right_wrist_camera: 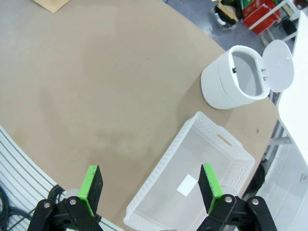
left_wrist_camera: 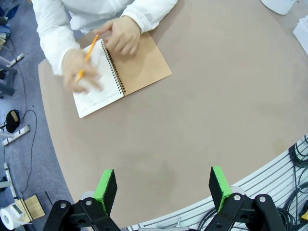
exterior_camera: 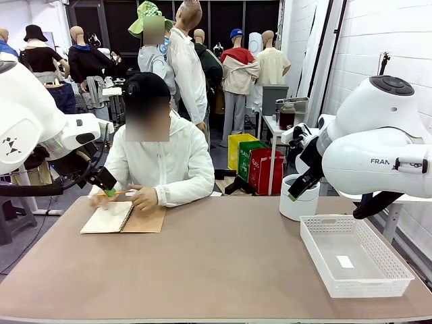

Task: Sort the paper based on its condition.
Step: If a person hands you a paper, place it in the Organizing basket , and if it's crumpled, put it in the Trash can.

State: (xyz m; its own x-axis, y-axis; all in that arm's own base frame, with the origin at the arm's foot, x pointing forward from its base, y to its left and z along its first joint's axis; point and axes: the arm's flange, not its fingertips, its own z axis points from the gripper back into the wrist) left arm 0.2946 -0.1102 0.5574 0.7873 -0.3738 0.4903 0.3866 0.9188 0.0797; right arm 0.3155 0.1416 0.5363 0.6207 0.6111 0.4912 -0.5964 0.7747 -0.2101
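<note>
Paper [left_wrist_camera: 98, 96], a white page in the spiral-bound brown-cardboard notebook [left_wrist_camera: 144, 67], lies at the far left edge of the smooth tan surface [left_wrist_camera: 216, 106], seemingly written on; the middle is open. Left hand [left_wrist_camera: 162, 185] and right hand [right_wrist_camera: 149, 182] gape wide.

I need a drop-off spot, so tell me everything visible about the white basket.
The white basket is a shallow rectangular tray of what looks like plastic, with perforated walls and a handle slot in one end. It stands upright on the table at the robot's right, near the white bin but apart from it. Inside lies just a small white label on the floor.
</note>
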